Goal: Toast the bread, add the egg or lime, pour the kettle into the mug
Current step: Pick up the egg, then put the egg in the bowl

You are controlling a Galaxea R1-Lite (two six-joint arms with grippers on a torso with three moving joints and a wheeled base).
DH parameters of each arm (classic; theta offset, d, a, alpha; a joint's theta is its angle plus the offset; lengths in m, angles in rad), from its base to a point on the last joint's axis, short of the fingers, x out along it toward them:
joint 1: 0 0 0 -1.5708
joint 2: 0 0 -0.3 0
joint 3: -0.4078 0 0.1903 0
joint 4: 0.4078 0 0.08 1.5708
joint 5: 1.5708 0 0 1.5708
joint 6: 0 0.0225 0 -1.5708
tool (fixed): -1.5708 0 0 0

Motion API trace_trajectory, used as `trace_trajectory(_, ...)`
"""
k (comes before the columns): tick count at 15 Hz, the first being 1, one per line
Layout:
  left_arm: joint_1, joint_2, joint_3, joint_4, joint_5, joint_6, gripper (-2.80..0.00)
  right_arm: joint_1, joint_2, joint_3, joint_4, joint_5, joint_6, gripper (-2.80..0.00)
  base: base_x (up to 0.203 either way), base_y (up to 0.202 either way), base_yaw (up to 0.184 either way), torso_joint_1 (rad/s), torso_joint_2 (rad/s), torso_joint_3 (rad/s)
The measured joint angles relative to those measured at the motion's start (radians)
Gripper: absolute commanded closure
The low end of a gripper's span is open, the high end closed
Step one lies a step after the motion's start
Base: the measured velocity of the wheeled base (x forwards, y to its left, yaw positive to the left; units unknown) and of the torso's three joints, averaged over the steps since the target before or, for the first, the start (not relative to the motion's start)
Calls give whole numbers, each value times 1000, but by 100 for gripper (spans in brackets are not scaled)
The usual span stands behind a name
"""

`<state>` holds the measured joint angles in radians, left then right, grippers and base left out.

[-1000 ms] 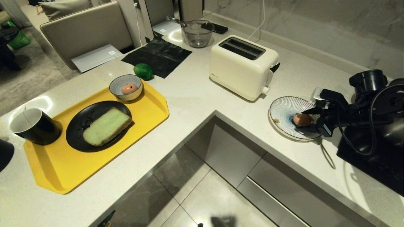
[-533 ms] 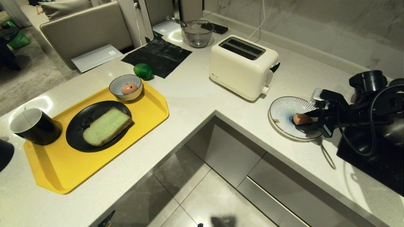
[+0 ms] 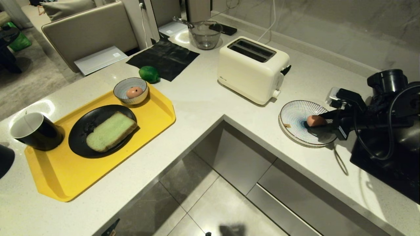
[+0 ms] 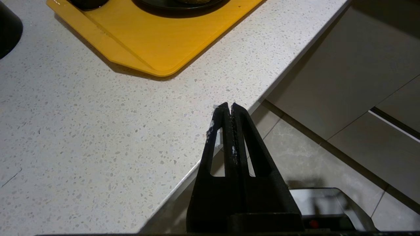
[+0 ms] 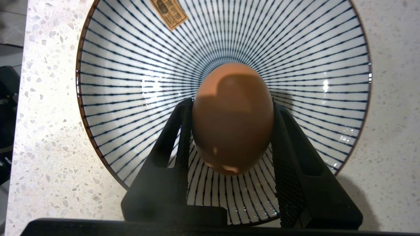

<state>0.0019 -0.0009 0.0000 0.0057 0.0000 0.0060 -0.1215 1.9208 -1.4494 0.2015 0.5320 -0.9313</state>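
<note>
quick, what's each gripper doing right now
left gripper: shut, empty, parked over the counter edge.
right gripper: shut on the egg above the striped plate.

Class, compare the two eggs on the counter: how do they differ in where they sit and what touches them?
The right-hand egg is over a wide striped plate on bare counter; the left-hand egg lies in a small bowl on the yellow tray. The right gripper clasps the right-hand egg; nothing touches the left-hand egg. Both are brown.
</note>
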Motion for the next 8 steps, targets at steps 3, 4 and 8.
trace_trajectory(3,0,0,0,0,0,0,0,1,-19,-2,0,-1,27,0,0,0,0,0,0,0)
trace_trajectory(4,0,0,0,0,0,0,0,2,-25,-1,0,-2,62,0,0,0,0,0,0,0)
trace_trajectory(8,0,0,0,0,0,0,0,5,-72,-7,1,-6,232,0,0,0,0,0,0,0)
